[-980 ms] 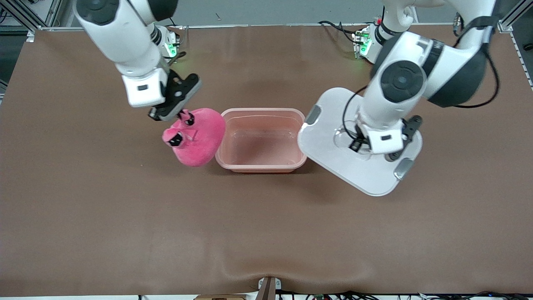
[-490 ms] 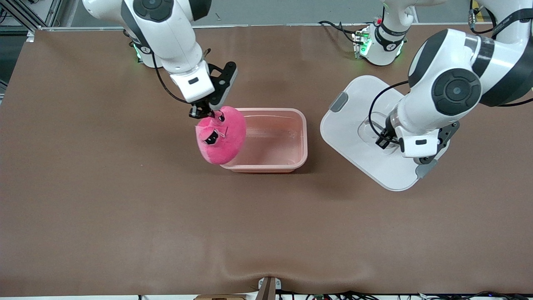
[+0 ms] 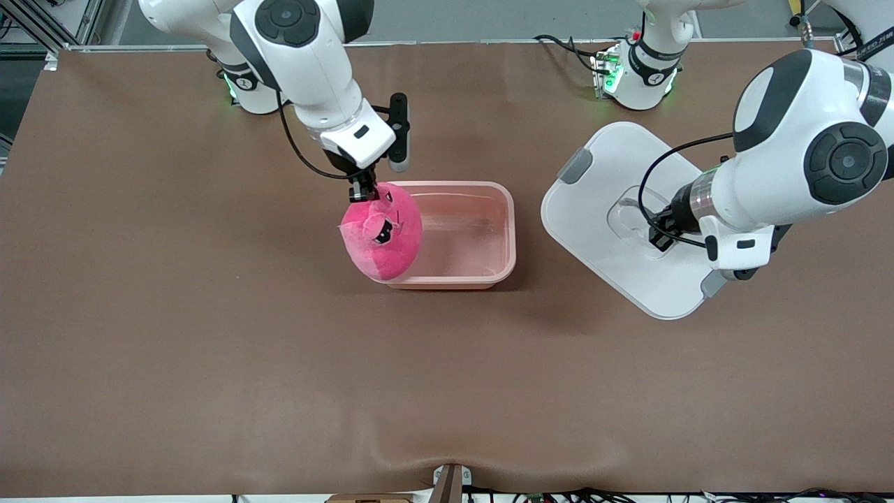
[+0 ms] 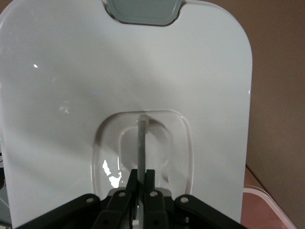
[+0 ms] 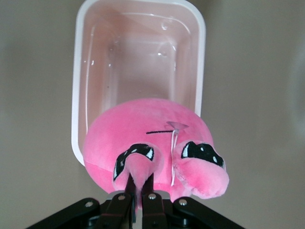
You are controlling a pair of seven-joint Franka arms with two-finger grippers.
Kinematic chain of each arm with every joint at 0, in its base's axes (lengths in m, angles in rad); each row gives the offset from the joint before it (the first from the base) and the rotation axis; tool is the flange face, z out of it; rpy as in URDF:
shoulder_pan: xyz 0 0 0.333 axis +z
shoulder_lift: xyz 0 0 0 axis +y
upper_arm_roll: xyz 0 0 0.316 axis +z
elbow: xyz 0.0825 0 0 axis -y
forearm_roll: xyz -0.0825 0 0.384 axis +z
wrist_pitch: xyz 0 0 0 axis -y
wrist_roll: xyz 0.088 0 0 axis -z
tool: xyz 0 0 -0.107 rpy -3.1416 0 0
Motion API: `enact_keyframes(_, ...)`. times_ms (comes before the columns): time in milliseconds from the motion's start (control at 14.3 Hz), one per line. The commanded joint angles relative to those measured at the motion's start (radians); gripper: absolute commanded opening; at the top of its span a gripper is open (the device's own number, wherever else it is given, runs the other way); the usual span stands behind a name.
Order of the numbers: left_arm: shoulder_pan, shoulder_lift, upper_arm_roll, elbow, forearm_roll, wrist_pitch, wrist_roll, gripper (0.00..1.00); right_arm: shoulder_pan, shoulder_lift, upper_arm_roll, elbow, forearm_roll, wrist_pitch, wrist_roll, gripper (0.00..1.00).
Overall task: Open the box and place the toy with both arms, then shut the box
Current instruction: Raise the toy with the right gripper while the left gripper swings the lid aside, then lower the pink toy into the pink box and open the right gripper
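The box (image 3: 457,281) is an open translucent pink tub at mid-table, and it is empty. My right gripper (image 3: 363,190) is shut on an ear-like flap of the bright pink plush toy (image 3: 383,236). It holds the toy over the box's end toward the right arm's end of the table. In the right wrist view my right gripper (image 5: 137,183) pinches the toy (image 5: 152,133) above the box (image 5: 78,95). My left gripper (image 3: 658,234) is shut on the centre handle of the white lid (image 3: 601,202). It holds the lid up beside the box, toward the left arm's end. In the left wrist view my left gripper (image 4: 141,175) clamps the handle bar (image 4: 142,138) of the lid (image 4: 124,67).
The brown table mat (image 3: 447,391) spreads wide on the side nearer the front camera. Both arm bases, with green lights and cables, stand along the table's edge farthest from that camera. A grey clip (image 4: 143,12) sits at the lid's end.
My right gripper has carried the toy from beside the box to over its end. My left gripper has moved the lid farther from the box, toward the left arm's end.
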Motion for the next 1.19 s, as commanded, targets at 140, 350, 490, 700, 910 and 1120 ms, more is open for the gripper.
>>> enact_keyframes(140,0.016,-0.001,0.0,0.02,-0.041,-0.019,0.011,0.0,0.028,0.002,-0.013,0.015,0.008,-0.017,-0.121,0.0)
enact_keyframes(350,0.018,-0.001,0.0,0.02,-0.041,-0.019,0.011,0.0,0.03,0.002,-0.013,0.011,0.008,-0.028,-0.145,0.0)
enact_keyframes(490,0.016,-0.001,0.0,0.02,-0.041,-0.019,0.011,0.0,0.028,0.002,-0.014,0.0,0.008,-0.028,-0.177,0.0)
enact_keyframes(700,0.016,-0.001,-0.002,0.02,-0.041,-0.019,0.011,0.0,0.03,0.004,-0.014,-0.009,-0.001,-0.028,-0.184,0.0)
enact_keyframes(910,0.016,-0.003,-0.002,0.02,-0.043,-0.019,0.01,0.0,0.03,0.004,-0.014,-0.015,-0.003,-0.028,-0.184,0.0)
enact_keyframes(1120,0.016,-0.003,-0.003,0.02,-0.043,-0.019,0.011,0.0,0.03,0.004,-0.014,-0.015,-0.003,-0.025,-0.184,0.0)
